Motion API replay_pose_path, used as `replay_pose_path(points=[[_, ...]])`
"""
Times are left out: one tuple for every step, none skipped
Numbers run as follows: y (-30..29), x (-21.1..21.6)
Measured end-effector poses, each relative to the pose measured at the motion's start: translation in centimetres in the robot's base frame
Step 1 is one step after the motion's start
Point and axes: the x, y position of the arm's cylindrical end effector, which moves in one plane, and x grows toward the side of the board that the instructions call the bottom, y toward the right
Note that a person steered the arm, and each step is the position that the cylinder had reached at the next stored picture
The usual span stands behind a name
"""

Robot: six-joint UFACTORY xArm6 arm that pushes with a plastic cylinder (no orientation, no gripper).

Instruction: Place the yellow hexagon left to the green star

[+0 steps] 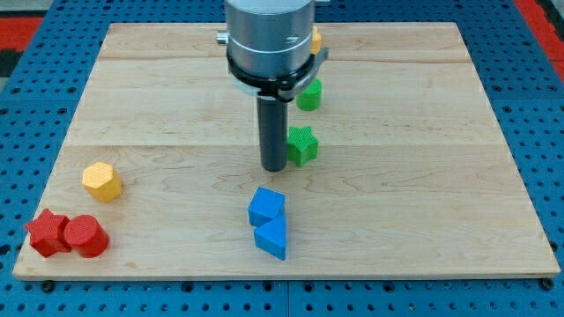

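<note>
Tip down on the worktop, just at nine o'clock of the green star. Yellow hexagon well apart at eight o'clock. No end effector, nothing held.

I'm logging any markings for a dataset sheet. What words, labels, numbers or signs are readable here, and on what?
None: no text, number or sign is readable on the wooden board, the arm's grey housing, my tip, the yellow hexagon, the green star or the other blocks.
</note>
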Motion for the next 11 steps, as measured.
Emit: replay_pose_path(points=[[-2.6, 0.3], [-5.2, 0.8], [-7.9, 1.7], [-10.7, 2.5], [-12.6, 3.4], [-13.8, 5.0], [-15.3, 6.0], [-17.7, 6.2], [-19.6, 5.8], [-21.7, 4.6], [-24.2, 3.2]])
